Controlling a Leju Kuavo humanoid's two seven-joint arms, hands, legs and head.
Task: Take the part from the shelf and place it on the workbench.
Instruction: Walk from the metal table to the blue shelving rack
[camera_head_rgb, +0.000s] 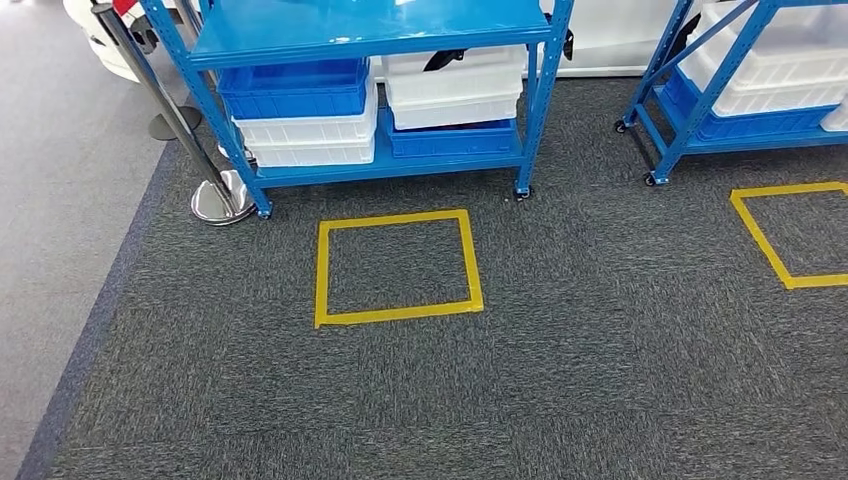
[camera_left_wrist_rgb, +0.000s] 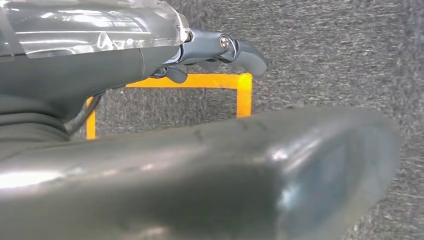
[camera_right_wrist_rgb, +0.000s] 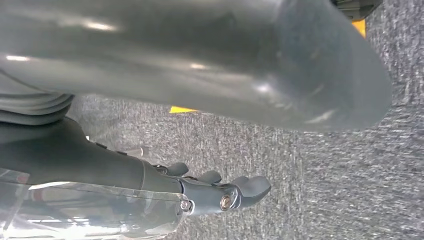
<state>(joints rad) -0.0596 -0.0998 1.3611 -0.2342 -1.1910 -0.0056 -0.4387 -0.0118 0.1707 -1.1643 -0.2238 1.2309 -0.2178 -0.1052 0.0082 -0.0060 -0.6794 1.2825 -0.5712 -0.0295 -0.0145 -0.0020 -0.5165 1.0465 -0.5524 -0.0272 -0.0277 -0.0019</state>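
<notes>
**Hands hanging bare over carpet, shelf ahead**

Fingers first: the left hand (camera_left_wrist_rgb: 220, 52), seen from its wrist camera, hangs with its dark fingers (camera_left_wrist_rgb: 250, 57) stretched out loosely and apart from the thick grey thumb, with nothing between them. The right hand (camera_right_wrist_rgb: 220, 192) looks the same in its own wrist view, fingers (camera_right_wrist_rgb: 252, 186) extended and slack, holding nothing. Both hang above grey carpet (camera_head_rgb: 600, 380), and a strip of yellow tape crosses the floor behind each.

Further out, the head view shows a yellow tape square (camera_head_rgb: 397, 267) on the carpet just in front of a blue shelf (camera_head_rgb: 375, 40) on small castors. Its lower level carries stacked bins: a blue bin (camera_head_rgb: 295, 92) on top of white bins (camera_head_rgb: 310, 140) on the left side, and white bins (camera_head_rgb: 455, 85) over another blue bin (camera_head_rgb: 450, 138) on the right side. Something dark lies in the upper right white bin; whether it is the part I cannot tell.

A second blue shelf (camera_head_rgb: 700, 120) with white and blue bins stands to the right, with another tape square (camera_head_rgb: 785, 235) before it. A chrome stanchion post (camera_head_rgb: 215, 190) stands beside the first shelf's left leg.
</notes>
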